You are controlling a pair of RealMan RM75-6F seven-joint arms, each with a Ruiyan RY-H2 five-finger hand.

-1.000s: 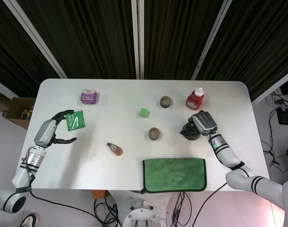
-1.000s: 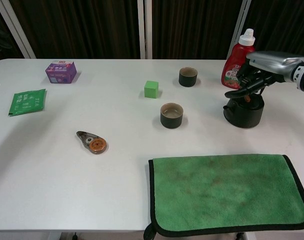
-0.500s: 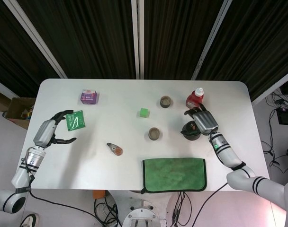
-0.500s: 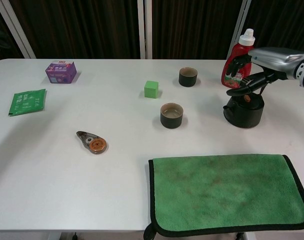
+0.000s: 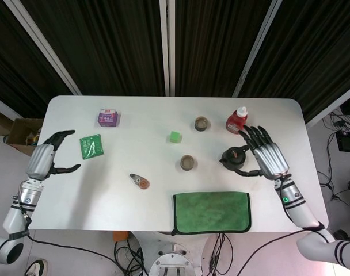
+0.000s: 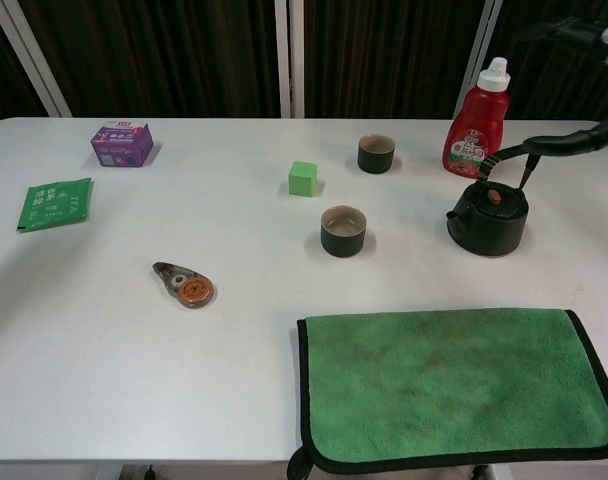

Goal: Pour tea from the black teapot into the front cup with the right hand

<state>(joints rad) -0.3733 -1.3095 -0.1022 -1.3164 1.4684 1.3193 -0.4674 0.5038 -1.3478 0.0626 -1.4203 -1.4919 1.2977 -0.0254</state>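
Observation:
The black teapot (image 5: 232, 156) (image 6: 489, 218) stands upright on the white table (image 5: 146, 155), lid on. The front cup (image 5: 187, 163) (image 6: 343, 230) sits to its left, a short dark cup with brownish inside. A second cup (image 5: 201, 123) (image 6: 376, 153) stands further back. My right hand (image 5: 264, 152) is just right of the teapot with its fingers spread, holding nothing; in the chest view only its fingers (image 6: 559, 144) show, above the pot's handle. My left hand (image 5: 45, 160) hangs open at the table's left edge, empty.
A red bottle (image 5: 236, 120) (image 6: 477, 122) stands right behind the teapot. A green cloth (image 5: 211, 211) (image 6: 454, 385) lies at the front edge. A green cube (image 5: 174, 136), a small tape dispenser (image 5: 140, 181), a green packet (image 5: 91, 145) and a purple box (image 5: 107, 118) lie to the left.
My right hand has come off the top of the teapot, moved to the right and spread open. My left hand has drawn back to the left, away from the green packet.

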